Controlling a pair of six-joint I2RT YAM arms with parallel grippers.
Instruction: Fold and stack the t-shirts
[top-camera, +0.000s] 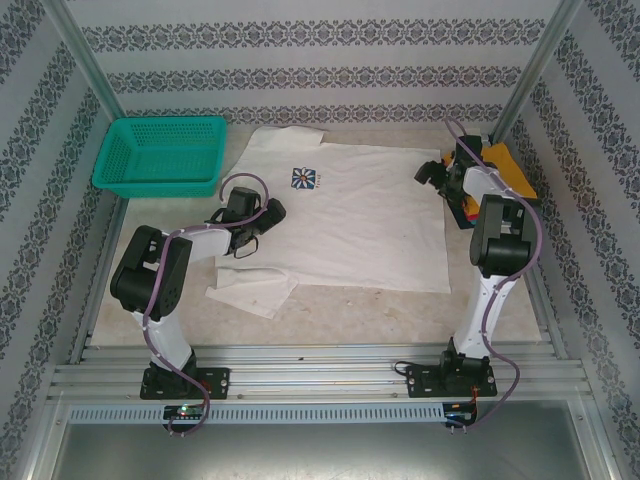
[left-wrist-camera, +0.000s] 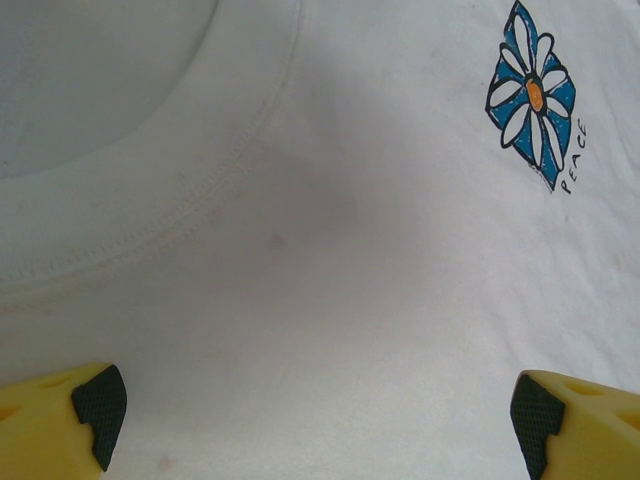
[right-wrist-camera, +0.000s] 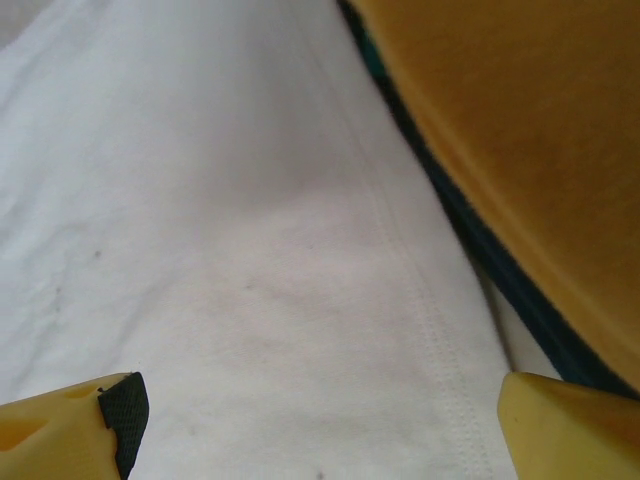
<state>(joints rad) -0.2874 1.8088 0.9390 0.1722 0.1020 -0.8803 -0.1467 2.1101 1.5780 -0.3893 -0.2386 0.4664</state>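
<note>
White daisy-print cloth t-shirt (top-camera: 360, 220) lay flat, unfolded; folded orange shirt (right-wrist-camera: 520, 130) topped stack; left gripper (left-wrist-camera: 315, 415), right gripper (right-wrist-camera: 315, 420) spread, empty.

We see a white t-shirt (top-camera: 360, 220) spread flat across the middle of the top view, sleeves at upper left and lower left. A blue-square daisy print (left-wrist-camera: 533, 95) with "PEACE" lettering (left-wrist-camera: 572, 155) sits near its neckline. At the right edge, a folded orange shirt (top-camera: 508, 165) tops a teal shirt (right-wrist-camera: 470, 250), just beside the white hem.
</note>
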